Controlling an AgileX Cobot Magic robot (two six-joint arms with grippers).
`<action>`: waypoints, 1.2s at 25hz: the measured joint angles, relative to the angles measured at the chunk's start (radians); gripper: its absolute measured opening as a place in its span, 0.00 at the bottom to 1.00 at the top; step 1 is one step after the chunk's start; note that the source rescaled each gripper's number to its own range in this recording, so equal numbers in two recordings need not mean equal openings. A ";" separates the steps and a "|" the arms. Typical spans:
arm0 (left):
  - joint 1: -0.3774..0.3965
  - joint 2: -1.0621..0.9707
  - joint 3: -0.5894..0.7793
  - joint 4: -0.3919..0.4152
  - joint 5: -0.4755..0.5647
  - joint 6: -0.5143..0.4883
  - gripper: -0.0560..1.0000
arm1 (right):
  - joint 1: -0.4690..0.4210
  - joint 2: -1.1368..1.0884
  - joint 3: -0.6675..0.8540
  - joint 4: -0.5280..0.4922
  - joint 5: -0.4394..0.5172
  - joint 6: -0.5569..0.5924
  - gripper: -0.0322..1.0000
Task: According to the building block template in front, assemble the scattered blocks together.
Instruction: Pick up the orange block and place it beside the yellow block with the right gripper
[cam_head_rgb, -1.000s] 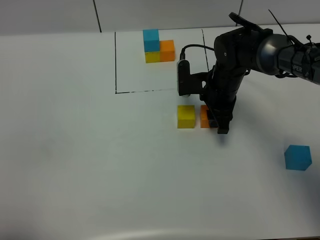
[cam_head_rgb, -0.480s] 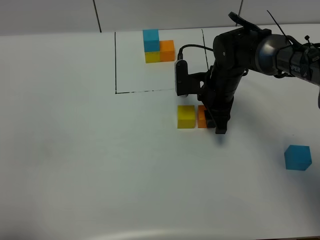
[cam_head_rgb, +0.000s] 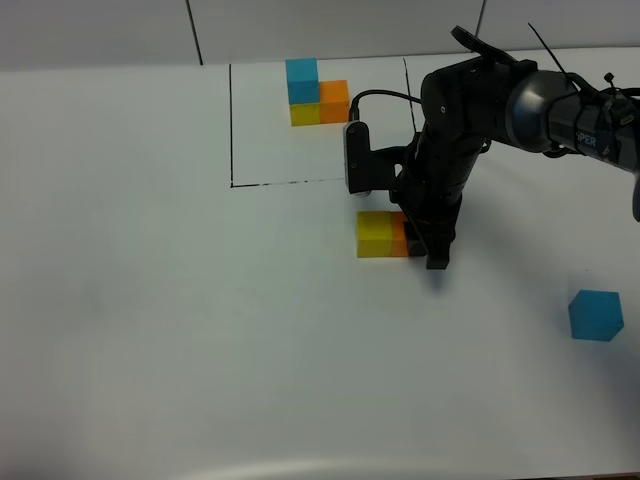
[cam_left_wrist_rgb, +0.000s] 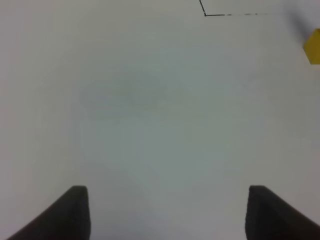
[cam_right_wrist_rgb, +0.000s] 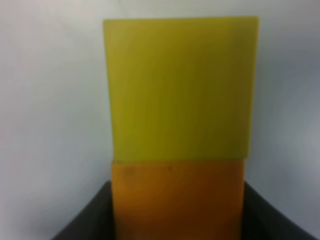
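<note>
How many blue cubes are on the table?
2. One matte light blue cube sits alone near the table's right edge; one smaller blue cube tops the joined trio at the far side.

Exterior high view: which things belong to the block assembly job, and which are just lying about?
In the job:
- template trio
- yellow block
- orange block, gripped by the right claw and touching the yellow one
- light blue block, off alone

Just there:
- black outline on the table
- left claw, open, holding nothing
</note>
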 joint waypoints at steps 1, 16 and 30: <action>0.000 0.000 0.000 0.000 0.000 0.000 0.43 | 0.000 0.000 0.000 -0.001 0.000 -0.009 0.05; 0.000 0.000 0.000 0.000 0.000 0.000 0.43 | 0.000 0.000 0.000 0.009 0.001 -0.050 0.05; 0.000 0.000 0.000 0.000 0.000 0.000 0.43 | -0.039 -0.065 0.007 0.038 0.048 0.125 0.67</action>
